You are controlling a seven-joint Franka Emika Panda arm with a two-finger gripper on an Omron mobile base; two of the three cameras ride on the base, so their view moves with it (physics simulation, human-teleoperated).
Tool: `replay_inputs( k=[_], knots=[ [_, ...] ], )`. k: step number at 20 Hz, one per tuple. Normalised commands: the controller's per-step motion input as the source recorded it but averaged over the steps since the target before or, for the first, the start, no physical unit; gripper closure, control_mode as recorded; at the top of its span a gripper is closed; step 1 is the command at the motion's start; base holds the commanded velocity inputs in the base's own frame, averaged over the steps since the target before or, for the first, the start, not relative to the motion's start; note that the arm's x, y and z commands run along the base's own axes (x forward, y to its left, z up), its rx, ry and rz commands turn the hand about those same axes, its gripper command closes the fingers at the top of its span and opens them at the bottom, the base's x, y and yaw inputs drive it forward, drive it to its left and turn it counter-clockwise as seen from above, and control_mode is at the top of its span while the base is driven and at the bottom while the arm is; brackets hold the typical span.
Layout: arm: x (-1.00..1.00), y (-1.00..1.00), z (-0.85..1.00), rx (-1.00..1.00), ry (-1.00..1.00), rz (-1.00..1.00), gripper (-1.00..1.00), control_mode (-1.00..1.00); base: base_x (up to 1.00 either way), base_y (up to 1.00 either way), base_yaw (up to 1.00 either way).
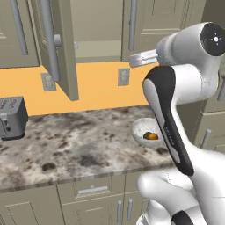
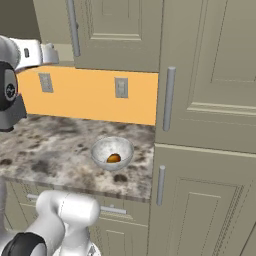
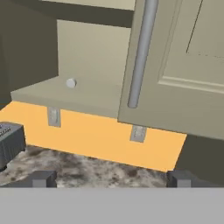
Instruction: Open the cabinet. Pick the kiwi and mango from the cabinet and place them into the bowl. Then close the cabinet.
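Cabinet [image 1: 99, 30] up on wall, left door [image 1: 55, 44] swung open, right door [image 3: 175, 65] shut. Gripper [image 3: 111, 177] raised near cabinet's bottom edge, fingers [image 3: 43, 178] spread wide, holding nothing. Bowl [image 2: 112, 152] sits on speckled counter [image 1: 66, 140], near right end. Mango [image 2: 114, 158] lies inside bowl. Something dark beside mango in left base view, cannot tell what. Grey toaster [image 1: 12, 116] at counter's left.
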Motion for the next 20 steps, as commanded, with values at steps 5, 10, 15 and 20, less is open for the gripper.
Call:
replay_inputs(
  k=[5, 10, 15, 20],
  knots=[
    [-1.0, 0.68, -0.53, -0.09, 0.0, 0.23, -1.0, -1.0, 0.0, 0.0, 0.0],
    [-1.0, 0.99, -0.47, -0.04, 0.0, 0.12, -1.0, -1.0, 0.0, 0.0, 0.0],
    [-1.0, 1.0, 0.0, -0.06, -0.07, 0.01, -1.0, -1.0, 0.0, 0.0, 0.0],
    [-0.62, 1.0, 0.0, -0.02, -0.17, -0.1, -1.0, -1.0, 0.0, 0.0, 0.0]
  ],
)
